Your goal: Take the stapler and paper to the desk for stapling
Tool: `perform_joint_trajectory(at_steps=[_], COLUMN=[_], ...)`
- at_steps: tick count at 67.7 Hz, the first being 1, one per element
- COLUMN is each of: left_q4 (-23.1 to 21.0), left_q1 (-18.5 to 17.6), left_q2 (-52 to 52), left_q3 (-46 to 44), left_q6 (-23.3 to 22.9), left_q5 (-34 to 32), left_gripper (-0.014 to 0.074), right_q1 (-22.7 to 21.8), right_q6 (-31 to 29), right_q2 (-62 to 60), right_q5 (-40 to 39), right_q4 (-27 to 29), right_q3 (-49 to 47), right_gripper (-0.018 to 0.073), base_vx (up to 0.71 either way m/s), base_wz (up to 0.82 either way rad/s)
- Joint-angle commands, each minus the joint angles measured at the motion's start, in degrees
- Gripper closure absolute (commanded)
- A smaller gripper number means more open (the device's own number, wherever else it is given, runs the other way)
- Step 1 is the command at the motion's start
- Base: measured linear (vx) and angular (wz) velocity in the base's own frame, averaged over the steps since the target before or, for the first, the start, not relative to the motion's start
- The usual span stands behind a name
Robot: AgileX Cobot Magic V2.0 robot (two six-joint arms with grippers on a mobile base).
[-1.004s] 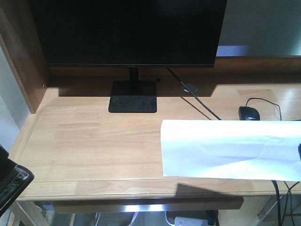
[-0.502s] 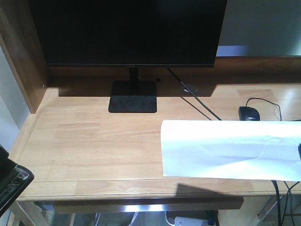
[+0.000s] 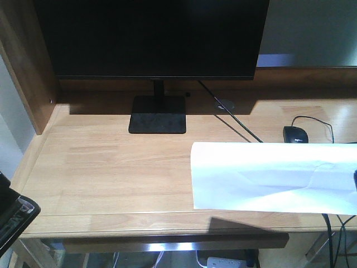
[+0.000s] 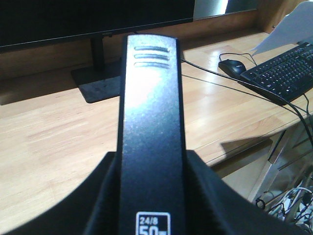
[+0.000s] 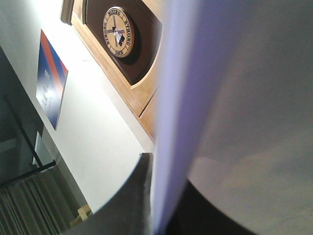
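Left tool (image 4: 151,208) is clamped on the stapler (image 4: 151,112), dark fingers hugging both sides. The black top arm points toward the monitor stand (image 4: 100,83), and a white "24/8" label shows at the near end. In the front view that tool sits low, off the front-left corner of the tabletop (image 3: 111,167), so the stapler isn't on the wood.

Right tool (image 5: 164,208) is pinched on the paper (image 3: 268,176); its wrist cam sees the sheet edge-on, running up between the two fingers. From the front, the white creased sheet spreads over the right side of the tabletop, with the black mouse (image 3: 295,134) just behind its far edge. The left wrist view shows a corner of it raised above the keyboard (image 4: 283,73). Can't tell if it touches the wood anywhere.
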Motion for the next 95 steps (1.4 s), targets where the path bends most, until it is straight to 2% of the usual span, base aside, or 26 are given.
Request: perform_joint_trajectory(at_steps=[1, 15, 23, 32, 41, 51, 68, 80, 87, 95], left_q4=[-2.56, -3.04, -5.87, -7.02, -10.77, -17.00, -29.86, -39.37, -43.02, -46.36], left_q1=[-0.40, -0.40, -0.40, -0.40, -0.40, -0.40, -0.40, -0.30, 0.49, 2.39], left_q2=[0.48, 0.85, 3.01, 7.82, 14.28, 22.11, 36.11, 43.47, 46.82, 50.49], left_q3=[-1.80, -1.82, -2.51, -4.68, -8.16, -11.52, -16.13, -16.78, -16.78, -16.78], left_q6=[-0.14, -0.14, 0.17, 5.61, 10.44, 18.74, 36.85, 50.24, 56.69, 61.77], left_q5=[-6.70, -10.87, -13.85, -15.41, -15.75, -15.14, -15.29, -17.83, -17.84, -17.77], left_gripper=[0.0603, 0.0603, 0.0603, 0.0603, 0.0603, 0.0603, 0.0603, 0.0603, 0.0603, 0.0603], right_q1=[0.01, 0.01, 0.01, 0.01, 0.01, 0.01, 0.01, 0.01, 0.01, 0.01], right_q6=[-0.48, -0.48, -0.48, -0.48, -0.48, -0.48, -0.48, -0.48, -0.48, -0.48], right_q2=[0.21, 0.21, 0.21, 0.21, 0.21, 0.21, 0.21, 0.21, 0.21, 0.21], right_q5=[-6.83, -6.67, -6.67, -6.74, -6.74, -6.74, -6.79, -6.79, -6.79, -6.79], right_q4=[1.10, 1.10, 1.10, 1.10, 1.10, 1.10, 1.10, 1.10, 1.10, 1.10], right_q3=[1.41, 1.41, 1.41, 1.41, 1.41, 1.41, 1.41, 1.41, 1.41, 1.41], right_gripper=[0.0566, 0.0566, 0.0566, 0.0566, 0.0566, 0.0566, 0.0566, 0.0566, 0.0566, 0.0566], base_vx=[0.00, 0.00, 0.00, 0.00, 0.00, 0.00, 0.00, 0.00, 0.00, 0.00], base_wz=[0.00, 0.00, 0.00, 0.00, 0.00, 0.00, 0.00, 0.00, 0.00, 0.00])
